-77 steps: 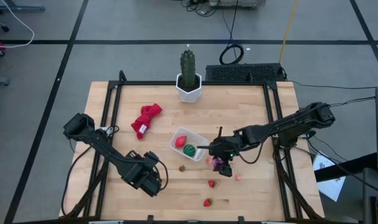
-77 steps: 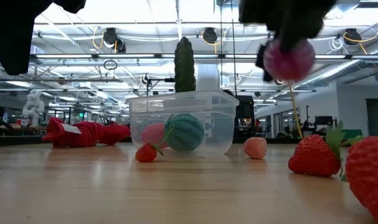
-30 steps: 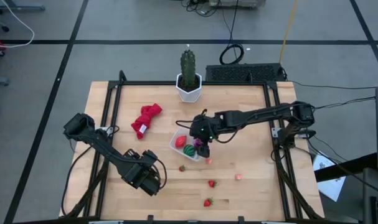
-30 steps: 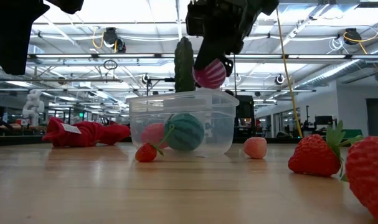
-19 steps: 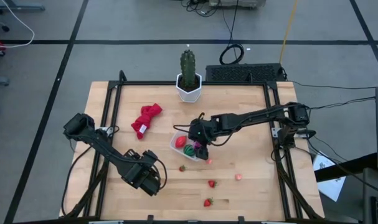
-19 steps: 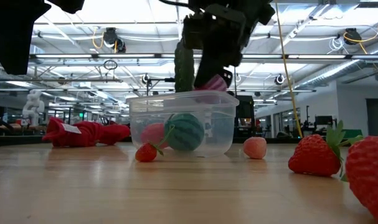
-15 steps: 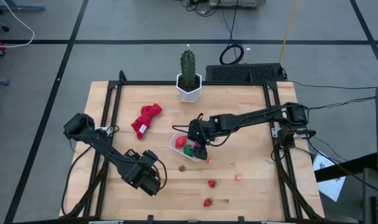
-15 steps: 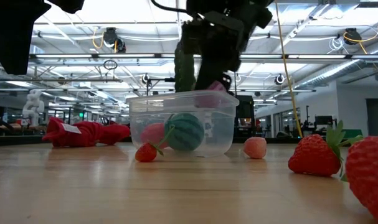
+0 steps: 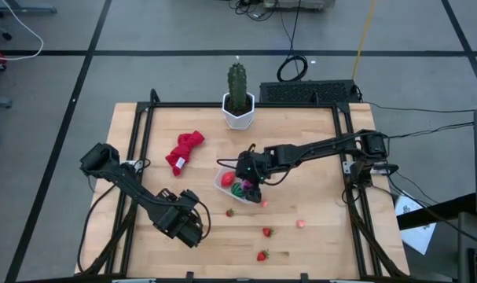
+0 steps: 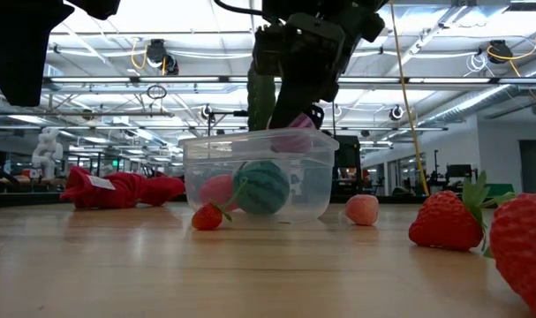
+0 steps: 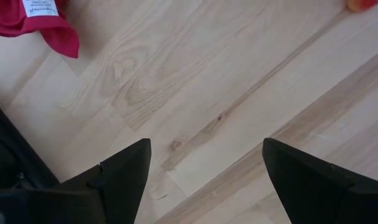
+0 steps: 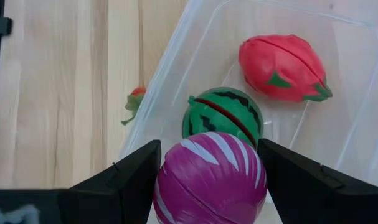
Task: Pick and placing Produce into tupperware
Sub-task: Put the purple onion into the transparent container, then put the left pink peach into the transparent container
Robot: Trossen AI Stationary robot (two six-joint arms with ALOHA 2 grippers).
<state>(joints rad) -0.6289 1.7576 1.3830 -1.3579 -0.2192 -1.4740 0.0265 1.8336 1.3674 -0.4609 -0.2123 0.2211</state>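
Note:
The clear tupperware point(image 9: 225, 182) stands mid-table and holds a red oval point(image 12: 281, 67) and a green striped ball point(image 12: 223, 112). My right gripper point(image 9: 251, 187) is over the tub's right part, shut on a purple striped ball point(image 12: 210, 177), which in the low view point(image 10: 294, 138) sits at rim height. Small strawberries point(image 9: 267, 231) and pink bits point(image 9: 301, 223) lie on the wood nearer the front edge. My left gripper point(image 9: 187, 228) hangs open over bare wood at the front left, its fingers point(image 11: 120, 171) wide apart. My right gripper pinches the purple ball by two opposite sides point(image 12: 167, 180) between its two fingers. The fingers slant down from the table's right side. The ball hangs clear over the tub's inside, just beside the green striped ball, its underside about level with the rim.
A red cloth point(image 9: 184, 151) lies left of the tub. A green cactus in a white pot point(image 9: 237, 98) stands at the far edge. One tiny strawberry point(image 12: 134, 102) lies just outside the tub wall. Two large strawberries point(image 10: 444, 221) sit near the low camera.
My right gripper has sunk a little, toward the table's left, carrying the purple ball from above the tub's rim down to rim level. It has since held still, its fingers unchanged.

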